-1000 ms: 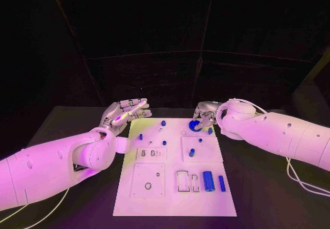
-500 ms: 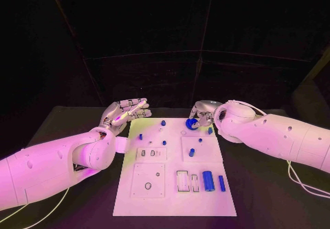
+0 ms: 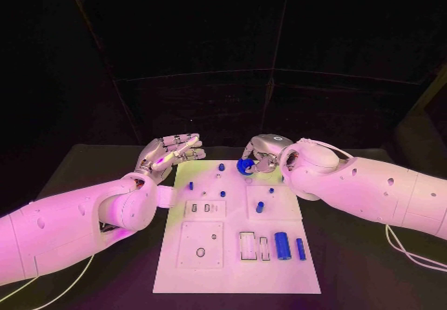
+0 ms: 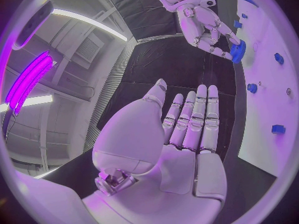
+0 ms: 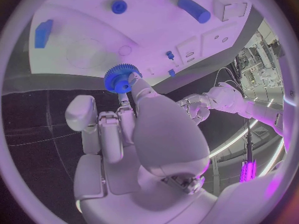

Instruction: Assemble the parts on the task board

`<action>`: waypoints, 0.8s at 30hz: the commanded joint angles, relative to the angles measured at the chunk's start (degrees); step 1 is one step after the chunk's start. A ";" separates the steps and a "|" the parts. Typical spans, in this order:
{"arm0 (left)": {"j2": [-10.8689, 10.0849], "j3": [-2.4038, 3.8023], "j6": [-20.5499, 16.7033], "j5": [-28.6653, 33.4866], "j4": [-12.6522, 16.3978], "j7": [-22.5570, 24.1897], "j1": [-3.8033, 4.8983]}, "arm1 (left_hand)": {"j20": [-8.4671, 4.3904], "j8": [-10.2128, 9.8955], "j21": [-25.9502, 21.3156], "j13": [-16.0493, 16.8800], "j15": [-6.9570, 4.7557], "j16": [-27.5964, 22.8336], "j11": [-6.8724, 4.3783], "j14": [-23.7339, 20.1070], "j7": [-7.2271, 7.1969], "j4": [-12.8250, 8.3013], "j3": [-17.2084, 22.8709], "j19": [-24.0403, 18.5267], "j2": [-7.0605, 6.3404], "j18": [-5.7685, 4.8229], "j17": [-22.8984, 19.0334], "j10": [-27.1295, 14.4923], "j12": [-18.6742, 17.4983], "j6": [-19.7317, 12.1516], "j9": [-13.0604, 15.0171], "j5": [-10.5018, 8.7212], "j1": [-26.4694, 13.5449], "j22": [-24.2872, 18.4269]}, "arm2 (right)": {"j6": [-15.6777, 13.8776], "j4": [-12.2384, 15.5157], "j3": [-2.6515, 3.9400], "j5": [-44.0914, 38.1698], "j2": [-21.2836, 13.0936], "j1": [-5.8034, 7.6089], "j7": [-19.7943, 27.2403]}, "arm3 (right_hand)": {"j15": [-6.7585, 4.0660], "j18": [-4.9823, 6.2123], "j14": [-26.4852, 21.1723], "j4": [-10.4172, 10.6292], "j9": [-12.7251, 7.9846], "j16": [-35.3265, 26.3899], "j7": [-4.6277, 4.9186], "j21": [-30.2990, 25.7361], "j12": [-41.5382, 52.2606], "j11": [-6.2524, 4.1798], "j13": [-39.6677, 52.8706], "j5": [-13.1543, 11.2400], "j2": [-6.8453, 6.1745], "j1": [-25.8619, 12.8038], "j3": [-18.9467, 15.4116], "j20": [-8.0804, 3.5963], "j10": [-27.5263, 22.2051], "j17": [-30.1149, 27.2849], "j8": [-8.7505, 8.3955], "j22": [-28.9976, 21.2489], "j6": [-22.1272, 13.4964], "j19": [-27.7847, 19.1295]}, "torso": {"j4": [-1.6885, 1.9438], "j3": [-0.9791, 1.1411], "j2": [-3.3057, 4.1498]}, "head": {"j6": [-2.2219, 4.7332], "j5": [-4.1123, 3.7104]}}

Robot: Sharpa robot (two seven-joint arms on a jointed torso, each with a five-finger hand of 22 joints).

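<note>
Black counter (image 3: 373, 258) under coloured light, dark room behind; the left wrist view shows lit strip lamps (image 4: 28, 82) on the ceiling. The white task board (image 3: 238, 271) lies flat in the middle of the counter, long side running away from the robot. On the board: a large blue cylinder (image 3: 282, 245) and a thinner blue rod (image 3: 301, 248) side by side near the right edge at the near end, a short blue peg (image 3: 259, 206) mid-board, and several small blue pieces further out, among them one peg (image 3: 221, 166) close to the far edge. The left hand (image 3: 170, 154) is raised just beside the board's far left corner, palm open, fingers straight and close together, holding nothing. The right hand (image 3: 259, 154) hangs over the far edge of the board, fingertips pinching a blue gear (image 3: 246, 166); in the right wrist view the gear (image 5: 119, 78) sits toothed rim outward at the fingertips, above the board's edge. The gear does not touch the board.
</note>
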 commanded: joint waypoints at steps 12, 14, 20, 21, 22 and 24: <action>0.03 0.05 0.52 -0.09 0.18 0.52 0.10 | 0.26 -0.28 -0.31 -0.05 0.00 -0.30 -0.01 -0.01 2.84 -0.24 -0.05 0.29 0.44 0.66 0.01 -0.12 -0.08 -0.31 -0.04 -0.04 -0.04 -0.10 | -1.54 -2.20 -0.80 -1.79 7.59 -0.08 -0.03 | -0.54 -0.69 5.42 -0.14 0.46 -0.02 -0.90 0.55 0.38 -0.10 4.42 -0.03 -0.08 -0.72 0.64 0.02 0.50 12.17 0.68 0.51 2.64 0.73 | 0.13 -0.04 0.10 | -0.21 0.88; 0.09 0.06 0.54 -0.09 0.18 0.53 0.10 | 0.26 -0.28 -0.31 -0.05 0.00 -0.30 -0.01 -0.01 2.84 -0.24 -0.05 0.29 0.44 0.66 0.01 -0.12 -0.08 -0.31 -0.04 -0.04 -0.04 -0.10 | -1.31 -2.98 -0.98 -1.79 8.54 -0.32 0.12 | -0.54 -0.69 5.42 -0.14 0.46 -0.02 -0.90 0.55 0.38 -0.10 4.42 -0.03 -0.08 -0.72 0.64 0.02 0.50 12.17 0.68 0.51 2.64 0.73 | 0.17 -0.07 0.12 | -0.30 0.96; 0.24 0.06 0.52 -0.09 0.11 0.63 0.10 | 0.26 -0.28 -0.31 -0.05 0.00 -0.30 -0.01 -0.01 2.84 -0.24 -0.05 0.29 0.44 0.66 0.01 -0.12 -0.08 -0.31 -0.04 -0.04 -0.04 -0.10 | -0.70 -5.33 -1.25 -1.79 10.84 -1.36 0.52 | -0.55 -0.70 5.42 -0.18 0.45 -0.03 -0.90 0.57 0.45 -0.11 4.50 0.04 -0.08 -0.75 0.77 0.01 0.56 12.14 0.64 0.55 2.63 0.75 | -0.02 0.06 0.06 | -0.51 1.24; 0.24 0.06 0.50 -0.09 0.09 0.64 0.10 | 0.26 -0.28 -0.31 -0.05 0.00 -0.30 -0.01 -0.01 2.84 -0.24 -0.05 0.29 0.44 0.66 0.01 -0.12 -0.08 -0.31 -0.04 -0.04 -0.04 -0.10 | -0.59 -5.61 -1.27 -1.79 11.08 -1.46 0.55 | -0.55 -0.70 5.41 -0.19 0.45 -0.04 -0.90 0.59 0.46 -0.11 4.52 0.05 -0.08 -0.76 0.80 0.00 0.57 12.10 0.63 0.57 2.62 0.76 | -0.02 0.06 0.06 | -0.51 1.24; 0.25 0.06 0.48 -0.09 0.07 0.66 0.10 | 0.26 -0.28 -0.31 -0.05 0.00 -0.30 -0.01 -0.01 2.84 -0.24 -0.05 0.29 0.44 0.66 0.01 -0.12 -0.08 -0.31 -0.04 -0.04 -0.04 -0.10 | -0.41 -5.99 -1.29 -1.79 11.39 -1.59 0.59 | -0.55 -0.71 5.40 -0.20 0.44 -0.05 -0.90 0.60 0.48 -0.11 4.54 0.06 -0.08 -0.76 0.82 0.00 0.58 12.07 0.62 0.60 2.62 0.77 | -0.02 0.05 0.06 | -0.57 1.20; 0.27 0.06 0.44 -0.09 0.04 0.69 0.10 | 0.26 -0.28 -0.31 -0.05 0.00 -0.30 -0.01 -0.01 2.84 -0.24 -0.05 0.29 0.44 0.66 0.01 -0.12 -0.08 -0.31 -0.04 -0.04 -0.04 -0.10 | -0.12 -6.56 -1.32 -1.79 11.86 -1.78 0.66 | -0.55 -0.71 5.40 -0.20 0.44 -0.05 -0.90 0.60 0.48 -0.11 4.54 0.06 -0.08 -0.76 0.82 0.00 0.58 12.07 0.62 0.60 2.62 0.77 | 0.01 0.04 0.07 | -0.63 1.14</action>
